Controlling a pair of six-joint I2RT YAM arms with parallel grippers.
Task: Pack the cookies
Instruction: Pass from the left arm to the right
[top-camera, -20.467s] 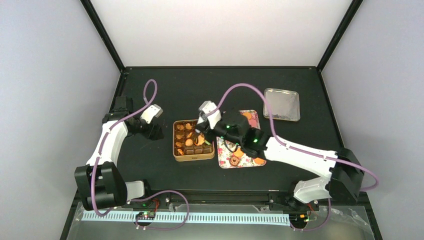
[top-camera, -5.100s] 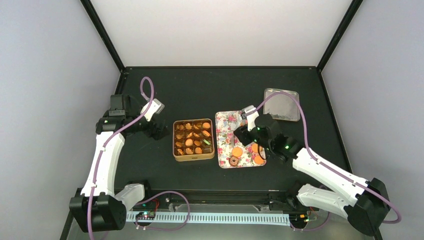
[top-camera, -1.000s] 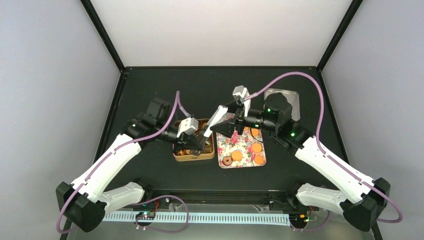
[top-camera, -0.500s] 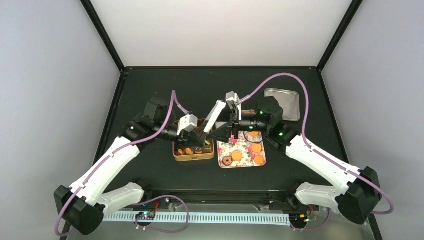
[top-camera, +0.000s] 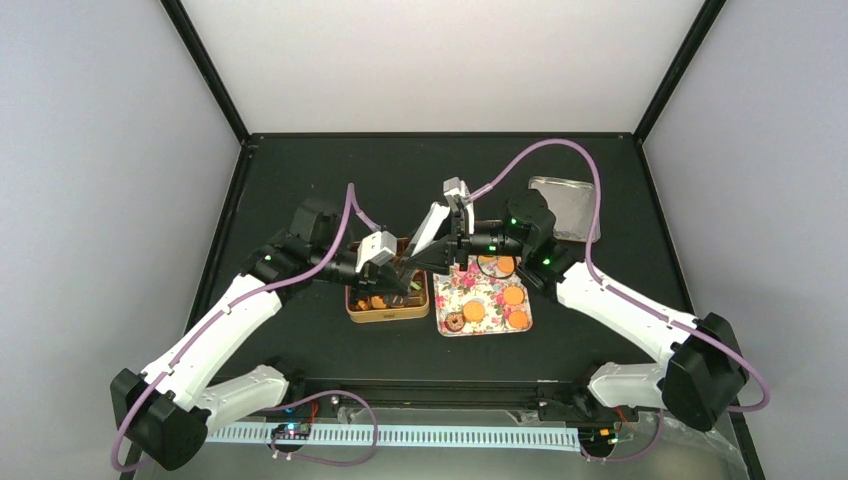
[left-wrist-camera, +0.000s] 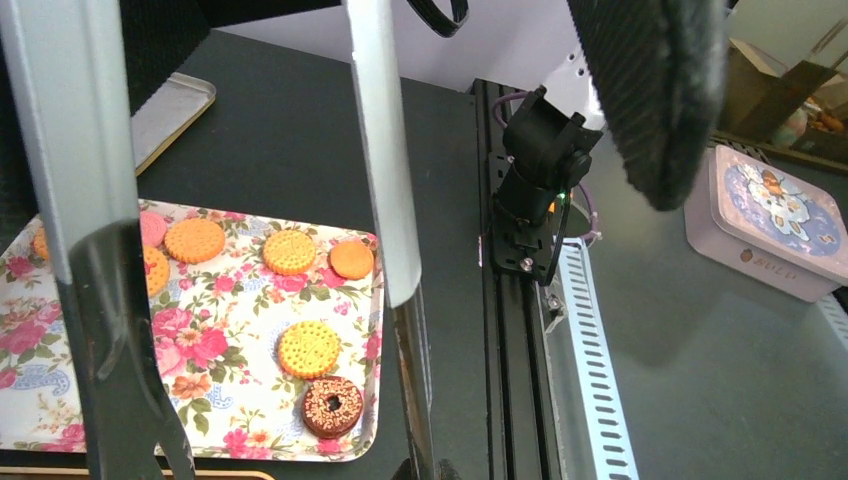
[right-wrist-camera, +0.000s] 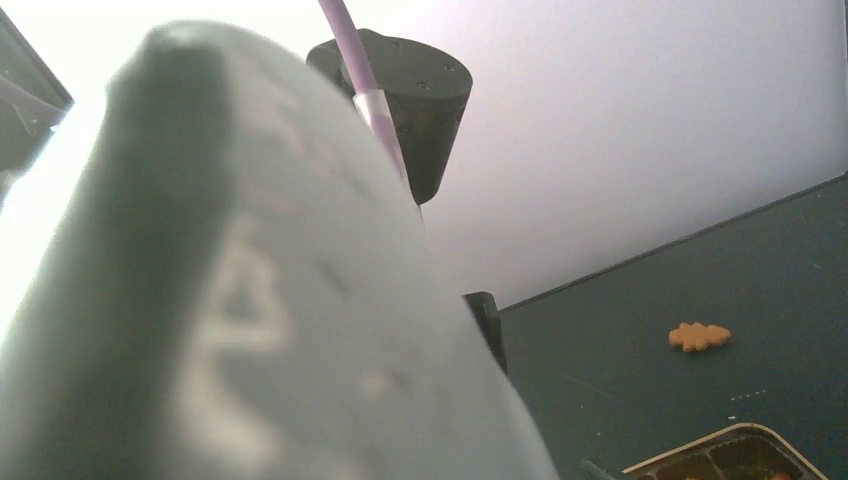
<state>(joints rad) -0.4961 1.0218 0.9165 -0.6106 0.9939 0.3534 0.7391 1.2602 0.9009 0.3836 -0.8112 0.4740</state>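
Left gripper hangs low over the tin, jaws shut; you can't tell from any view whether anything is pinched in them. Right gripper sits just beside it, above the tin's right edge, fingers spread wide with the tongs' pale handle between. Cookies: several orange ones, a pink one and the brown ring lie on the floral tray, right of the tin. More sit in the tin's cups. One orange piece lies loose on the table.
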